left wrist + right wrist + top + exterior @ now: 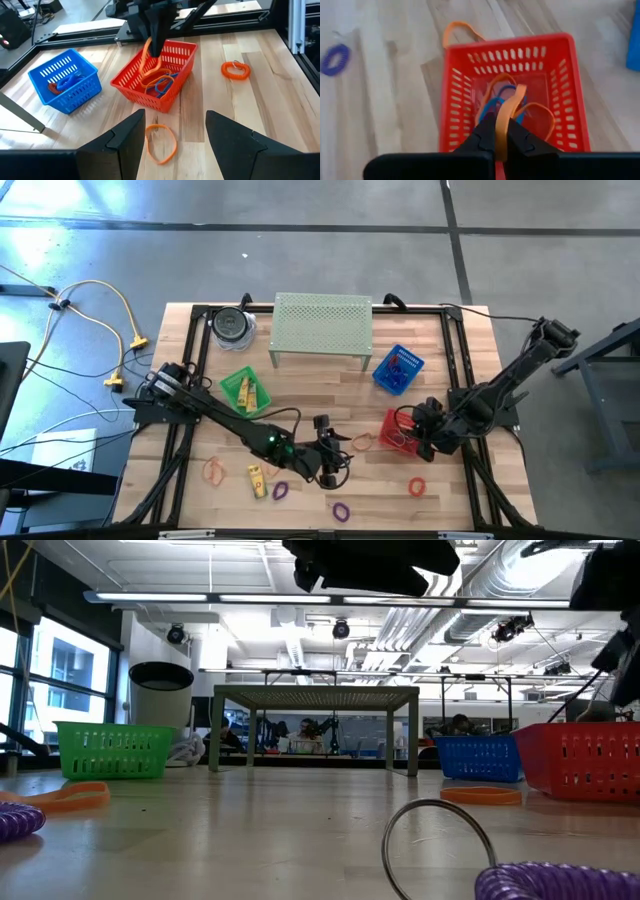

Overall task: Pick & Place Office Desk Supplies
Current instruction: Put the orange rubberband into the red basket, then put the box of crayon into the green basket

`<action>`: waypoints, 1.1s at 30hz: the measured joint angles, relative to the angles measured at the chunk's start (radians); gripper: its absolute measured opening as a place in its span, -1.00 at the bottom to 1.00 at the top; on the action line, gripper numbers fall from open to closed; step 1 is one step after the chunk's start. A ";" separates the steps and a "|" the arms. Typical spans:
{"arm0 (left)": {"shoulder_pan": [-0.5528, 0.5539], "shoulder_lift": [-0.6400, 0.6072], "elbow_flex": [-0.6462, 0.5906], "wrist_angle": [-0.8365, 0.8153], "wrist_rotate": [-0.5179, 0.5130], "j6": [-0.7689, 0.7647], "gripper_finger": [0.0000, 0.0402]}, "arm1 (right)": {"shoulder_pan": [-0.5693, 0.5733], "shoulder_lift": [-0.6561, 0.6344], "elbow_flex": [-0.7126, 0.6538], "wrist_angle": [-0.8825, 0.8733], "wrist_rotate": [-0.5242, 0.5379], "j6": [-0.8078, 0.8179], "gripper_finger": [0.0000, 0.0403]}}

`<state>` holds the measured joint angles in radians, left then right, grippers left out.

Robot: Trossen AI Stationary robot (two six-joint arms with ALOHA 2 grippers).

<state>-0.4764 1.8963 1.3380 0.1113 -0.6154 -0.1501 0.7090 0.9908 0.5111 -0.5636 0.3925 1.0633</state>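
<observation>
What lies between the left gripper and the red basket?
One orange band on bare wood, between the open left gripper and red basket, seen in the left wrist view.

Both arms are dark, near-black, built of slim jointed links; the left arm [215, 416] shows a small green light near its wrist and a thin black cable looping alongside the forearm. The right arm [505, 385] ends at its far side in a boxy black base joint, with a black cable trailing off from it. Left hand [175, 137]: two broad, flat, matte black fingers [127, 137] with angled inner edges; right hand [501, 142]: two narrower black fingers tapering to blunt tips, set on a wide flat black bar.
</observation>
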 joint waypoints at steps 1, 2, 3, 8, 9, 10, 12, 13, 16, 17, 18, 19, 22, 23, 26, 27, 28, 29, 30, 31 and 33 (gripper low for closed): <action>-0.002 0.000 0.000 -0.003 0.000 0.000 0.01 | 0.000 0.006 -0.006 -0.001 -0.005 0.013 -0.99; -0.005 0.000 0.000 -0.008 0.000 0.000 0.01 | 0.000 0.015 -0.009 -0.004 -0.010 0.022 -0.98; -0.007 0.000 0.000 -0.014 0.000 0.000 0.01 | 0.000 0.025 -0.011 -0.002 -0.010 0.030 -0.96; -0.014 0.000 0.000 -0.034 0.001 -0.012 0.01 | -0.002 0.071 -0.012 0.025 -0.004 -0.002 -0.71; -0.014 0.000 0.000 -0.035 0.001 -0.012 0.01 | -0.005 0.075 -0.012 0.040 0.006 -0.015 -0.63; -0.014 0.000 0.000 -0.036 0.001 -0.012 0.01 | -0.010 0.077 -0.012 0.051 0.014 -0.018 -0.55; -0.014 0.000 0.000 -0.036 0.001 -0.013 0.01 | -0.021 0.077 -0.012 0.066 0.023 -0.023 -0.38; -0.014 0.000 0.000 -0.036 0.001 -0.013 0.01 | -0.028 0.077 -0.012 0.071 0.023 -0.034 -0.30; -0.014 0.000 0.000 -0.037 0.001 -0.015 0.01 | -0.046 0.077 -0.012 0.072 0.023 -0.047 -0.06; -0.016 0.000 0.000 -0.039 0.001 -0.020 0.01 | -0.052 0.077 -0.012 0.072 0.022 -0.047 0.00; -0.017 0.000 0.000 -0.041 0.001 -0.031 0.01 | -0.058 0.075 -0.011 0.072 0.019 -0.052 0.06; -0.018 0.000 0.000 -0.042 0.001 -0.042 0.01 | -0.063 0.075 -0.012 0.073 0.017 -0.062 0.10; -0.025 0.000 0.000 -0.042 0.001 -0.092 0.01 | -0.077 0.074 -0.012 0.074 0.000 -0.073 0.17; -0.026 0.000 0.000 -0.042 0.001 -0.109 0.01 | -0.082 0.073 -0.012 0.074 -0.010 -0.075 0.17; -0.026 0.000 0.000 -0.061 0.002 -0.145 0.01 | -0.095 0.066 -0.012 0.074 -0.033 -0.107 0.15; -0.026 0.000 0.000 -0.077 0.002 -0.158 0.01 | -0.098 0.063 -0.012 0.074 -0.033 -0.116 0.14; -0.026 0.000 0.000 -0.091 0.002 -0.166 0.01 | -0.102 0.059 -0.011 0.074 -0.033 -0.123 0.13; -0.025 0.000 0.000 -0.104 0.002 -0.173 0.01 | -0.105 0.052 -0.011 0.074 -0.033 -0.127 0.11; -0.025 0.000 0.000 -0.114 0.002 -0.183 0.01 | -0.108 0.045 -0.012 0.074 -0.034 -0.132 0.10; -0.025 0.000 0.000 -0.122 0.002 -0.195 0.01 | -0.110 0.037 -0.012 0.074 -0.035 -0.136 0.08; -0.025 0.000 0.000 -0.139 0.002 -0.222 0.01 | -0.110 0.019 -0.012 0.073 -0.047 -0.143 0.05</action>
<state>-0.5014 1.8963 1.3378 -0.0278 -0.6136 -0.3718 0.5987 1.0095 0.4995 -0.4904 0.3459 0.9199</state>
